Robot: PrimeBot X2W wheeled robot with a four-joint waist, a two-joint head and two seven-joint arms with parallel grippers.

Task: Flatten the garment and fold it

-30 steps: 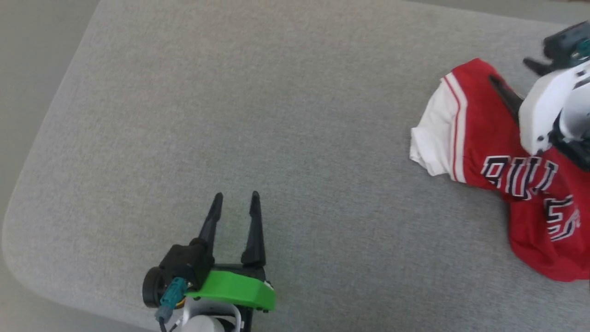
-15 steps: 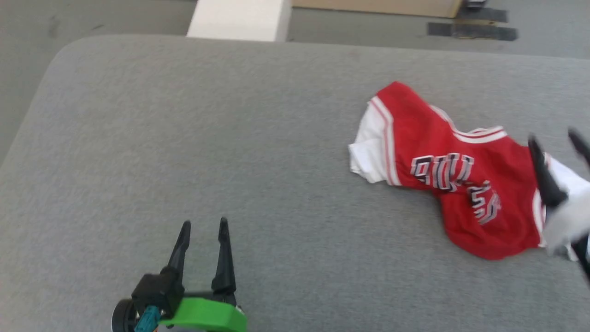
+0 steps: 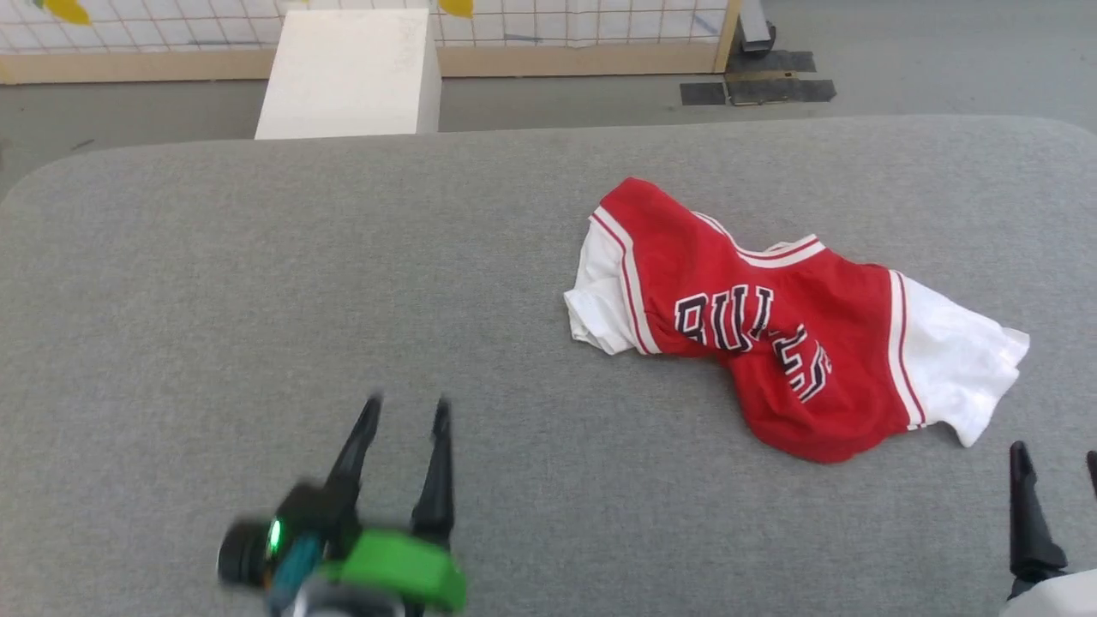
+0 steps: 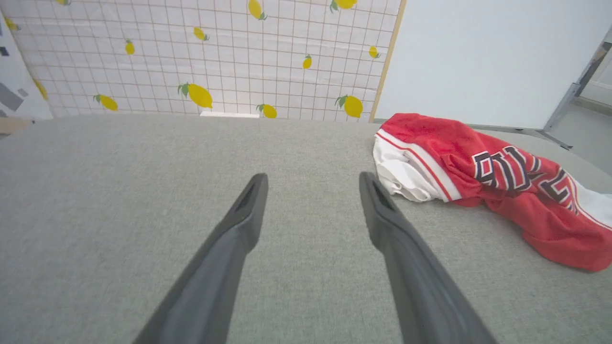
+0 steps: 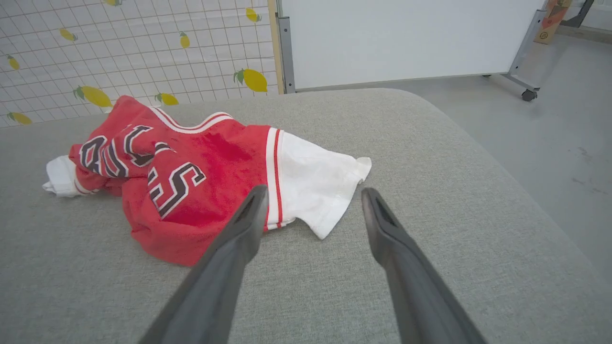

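While the crumpled red jersey T-shirt with white sleeves (image 3: 754, 343) lies right of centre on the grey fabric tabletop (image 3: 257, 283), your left gripper (image 3: 407, 403) hovers toward the near edge, fingers apart and empty. Your right gripper (image 3: 1056, 452), fingers also apart, is near the shirt's white sleeve without touching it.

Everything is lit brightly and evenly; shadows are faint. The left end effector (image 3: 407, 403) is smeared by blur in the head view; wrist-view edges are bowed.
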